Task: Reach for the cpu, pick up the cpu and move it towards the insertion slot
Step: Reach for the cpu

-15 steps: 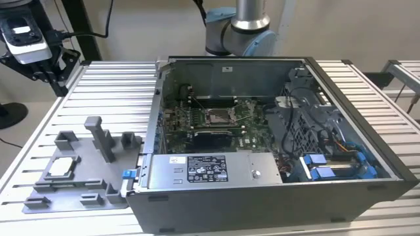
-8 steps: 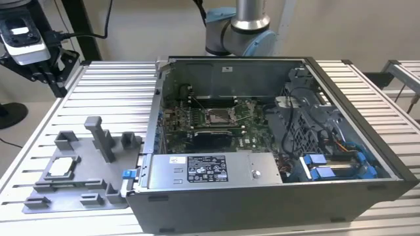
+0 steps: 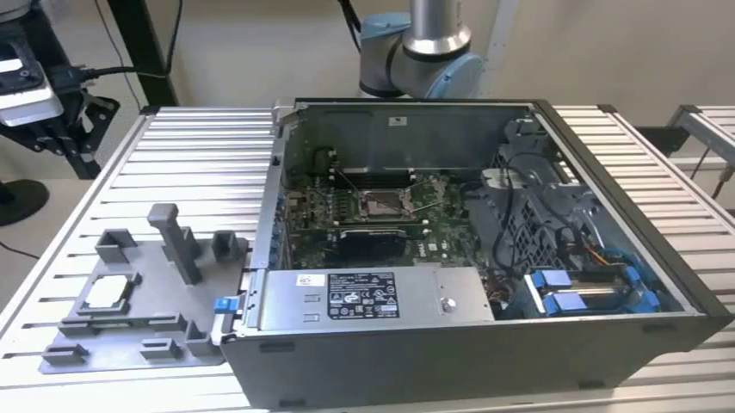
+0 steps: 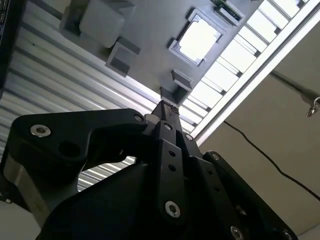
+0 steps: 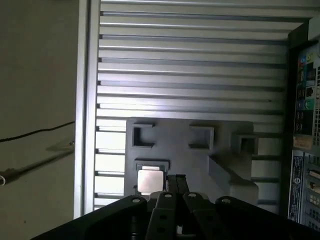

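The cpu [image 3: 101, 293] is a pale square chip lying flat in a recess of the grey fixture plate [image 3: 138, 357], which sits on the table at the exterior view's left. It also shows bright in both wrist views [image 4: 199, 37] [image 5: 150, 181]. My black gripper [image 4: 167, 107] [image 5: 175, 181] hangs well above the plate, its narrow fingers pressed together with nothing between them. In the first wrist view the fingertips stand just beside the cpu. The insertion slot [image 3: 383, 203], with a shiny metal frame, lies on the motherboard inside the open computer case [image 3: 460, 353].
Upright grey blocks [image 3: 175, 241] rise from the fixture plate near the cpu. The case wall [image 3: 264, 215] stands between plate and socket. Cables and blue connectors [image 3: 574, 292] fill the case's right side. The slatted table's edge [image 5: 82, 125] runs close to the plate.
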You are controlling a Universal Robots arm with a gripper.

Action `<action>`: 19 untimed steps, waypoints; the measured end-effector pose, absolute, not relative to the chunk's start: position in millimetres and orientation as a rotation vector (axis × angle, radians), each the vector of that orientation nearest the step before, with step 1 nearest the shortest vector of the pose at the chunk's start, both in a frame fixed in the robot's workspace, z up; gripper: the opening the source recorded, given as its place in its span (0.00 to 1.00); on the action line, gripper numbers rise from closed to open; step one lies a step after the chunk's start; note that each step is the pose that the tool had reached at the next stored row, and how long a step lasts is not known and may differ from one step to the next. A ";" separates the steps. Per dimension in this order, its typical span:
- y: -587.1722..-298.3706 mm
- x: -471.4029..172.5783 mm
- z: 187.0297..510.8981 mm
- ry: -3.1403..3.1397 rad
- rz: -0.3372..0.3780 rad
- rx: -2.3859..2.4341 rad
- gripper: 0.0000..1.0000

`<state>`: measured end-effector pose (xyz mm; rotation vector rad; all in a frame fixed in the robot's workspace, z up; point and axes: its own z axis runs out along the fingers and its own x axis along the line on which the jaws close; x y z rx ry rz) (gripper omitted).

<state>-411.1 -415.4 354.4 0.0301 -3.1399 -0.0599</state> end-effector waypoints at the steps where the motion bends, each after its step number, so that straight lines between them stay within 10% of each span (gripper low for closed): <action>1: -416.3 -413.0 353.6 -3.140 -0.060 0.030 0.00; 19: -422.6 -437.5 346.7 -3.140 -0.060 0.030 0.00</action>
